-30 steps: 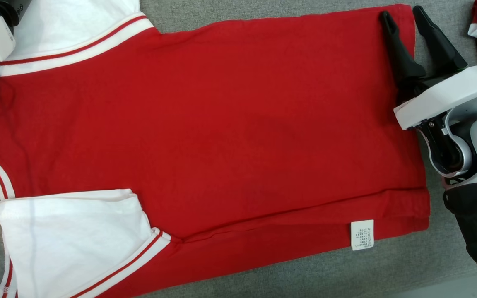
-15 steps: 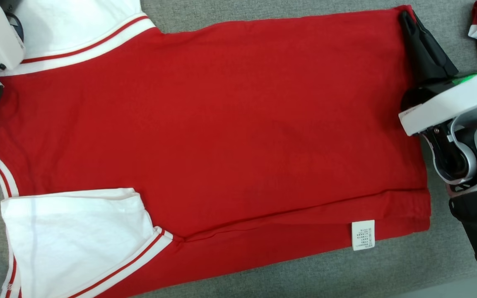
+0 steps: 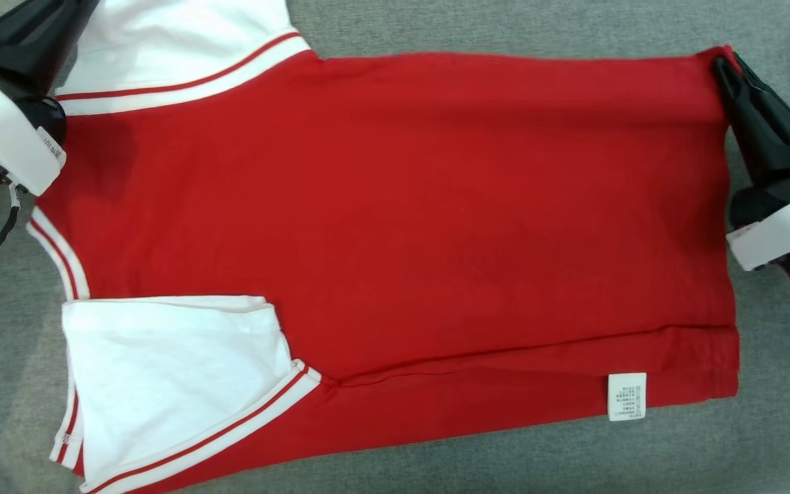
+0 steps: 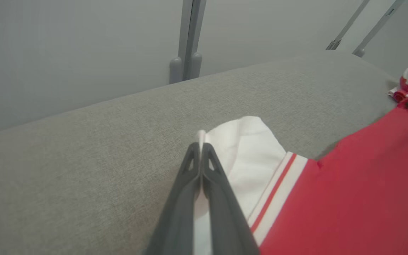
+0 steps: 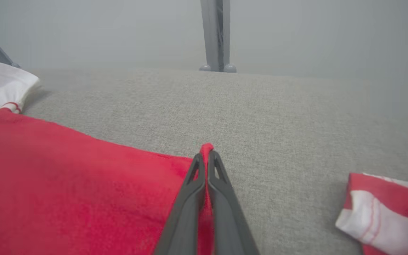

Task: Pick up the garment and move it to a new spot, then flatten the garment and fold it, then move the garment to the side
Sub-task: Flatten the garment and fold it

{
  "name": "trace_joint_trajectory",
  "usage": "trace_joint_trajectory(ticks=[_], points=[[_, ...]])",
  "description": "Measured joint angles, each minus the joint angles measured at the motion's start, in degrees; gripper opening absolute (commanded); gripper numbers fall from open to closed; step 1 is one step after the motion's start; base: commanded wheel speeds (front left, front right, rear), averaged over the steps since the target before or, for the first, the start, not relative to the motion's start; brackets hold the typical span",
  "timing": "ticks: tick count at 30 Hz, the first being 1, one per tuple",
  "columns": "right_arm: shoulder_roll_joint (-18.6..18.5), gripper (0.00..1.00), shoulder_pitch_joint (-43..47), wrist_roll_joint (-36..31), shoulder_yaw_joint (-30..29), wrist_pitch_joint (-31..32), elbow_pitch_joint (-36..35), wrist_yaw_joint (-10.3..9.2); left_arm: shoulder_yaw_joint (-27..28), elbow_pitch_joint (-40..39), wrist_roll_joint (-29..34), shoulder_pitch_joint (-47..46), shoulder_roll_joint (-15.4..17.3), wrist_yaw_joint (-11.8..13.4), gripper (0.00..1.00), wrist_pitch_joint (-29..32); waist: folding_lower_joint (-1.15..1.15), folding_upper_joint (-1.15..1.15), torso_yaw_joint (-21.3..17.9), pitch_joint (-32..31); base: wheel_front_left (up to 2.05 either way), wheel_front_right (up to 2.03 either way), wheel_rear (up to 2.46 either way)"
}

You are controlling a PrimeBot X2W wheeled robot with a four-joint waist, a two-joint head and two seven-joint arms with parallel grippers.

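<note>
nearest the robot, a long edge strip of the red knit shirt with white sleeves [image 3: 395,226] is lying folded over on the grey woven cushion surface [image 3: 436,460], and a small white rectangular care label [image 3: 627,396] is showing on that strip toward the right. the near white sleeve with its red-striped cuff [image 3: 175,370] is lying folded inward over the red cloth at the left. the shirt is stretching flat across the middle of the surface, sleeves left, hem right. at its far edge the left gripper [image 4: 200,147] is pinching the far white sleeve [image 4: 246,141], both dark fingers pressed together on a fold of white cloth, while the right gripper [image 5: 207,156] is clamping the far right corner of the red hem, a tuft of red cloth poking out at its closed tips. a crumpled red and white cloth [image 5: 384,209] is lying apart to the right. beyond the surface a grey metal post [image 5: 216,35] is standing.
</note>
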Motion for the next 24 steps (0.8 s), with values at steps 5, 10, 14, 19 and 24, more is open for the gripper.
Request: trace_joint_trajectory(ticks=[5, 10, 14, 19, 24], points=[[-6.79, 0.0, -1.19, -5.33, 1.38, 6.04, -1.22, 0.01, -1.43, -4.44, -0.21, 0.26, 1.19, 0.0, 0.0, -2.44, 0.0, 0.0, 2.53, -0.93, 0.0, 0.0, 0.0], [-11.32, 0.0, 0.47, -5.82, 2.91, 8.83, -5.52, 0.01, -2.67, -9.72, -2.01, 2.5, 2.81, 0.0, 0.0, -3.38, 0.0, 0.0, 4.04, -2.22, 0.0, 0.0, 0.0], [-13.56, 0.0, 4.03, -4.76, 2.57, 8.77, -9.01, 0.01, -2.74, -14.38, -4.15, 6.59, 4.79, 0.0, 0.0, -5.97, 0.0, 0.0, 4.69, -3.2, 0.0, 0.0, 0.0], [-13.84, 0.0, 10.45, -2.09, 0.07, 6.91, -12.35, 0.0, -2.42, -20.3, -5.69, 12.94, 7.39, 0.91, 0.0, -11.28, 0.0, 0.0, 5.27, -4.43, 0.0, 0.0, 0.0], [-11.22, 0.0, 17.36, 2.99, -3.96, 2.99, -13.36, 0.01, -2.19, -25.31, -7.53, 19.64, 8.79, 2.52, 0.0, -15.44, 0.0, 0.0, 5.95, -5.47, 0.0, 0.0, 0.0]])
